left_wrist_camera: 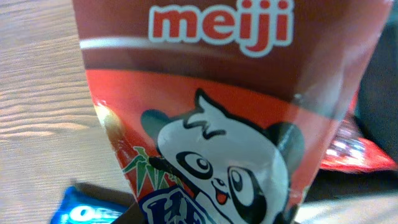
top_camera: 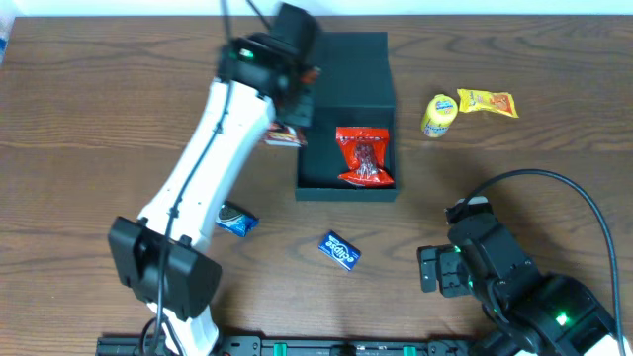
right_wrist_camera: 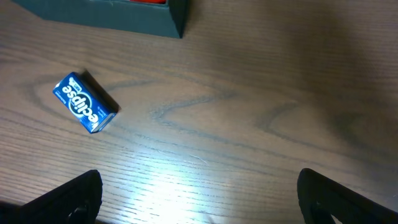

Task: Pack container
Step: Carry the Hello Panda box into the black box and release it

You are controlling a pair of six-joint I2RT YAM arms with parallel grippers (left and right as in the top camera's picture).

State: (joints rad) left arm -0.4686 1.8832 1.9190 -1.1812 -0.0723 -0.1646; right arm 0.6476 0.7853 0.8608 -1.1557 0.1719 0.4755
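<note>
The dark container (top_camera: pixel 318 148) lies open at the table's far middle, its flap lid folded back. A red snack packet (top_camera: pixel 364 156) lies inside it at the right. My left gripper (top_camera: pixel 288 111) hovers at the container's left wall, shut on a red Meiji panda snack packet (top_camera: pixel 284 136). That packet (left_wrist_camera: pixel 236 106) fills the left wrist view, with the red packet (left_wrist_camera: pixel 360 152) behind it. My right gripper (top_camera: pixel 441 270) is open and empty over bare wood at the front right; its fingers frame the right wrist view (right_wrist_camera: pixel 199 202).
An Oreo packet (top_camera: pixel 235 220) lies left of centre and also shows in the left wrist view (left_wrist_camera: pixel 87 211). A blue Eclipse box (top_camera: pixel 339 250) (right_wrist_camera: pixel 85 102) lies in front of the container's corner (right_wrist_camera: pixel 155 22). A yellow tub (top_camera: pixel 438 115) and a yellow packet (top_camera: pixel 487 102) lie at the right.
</note>
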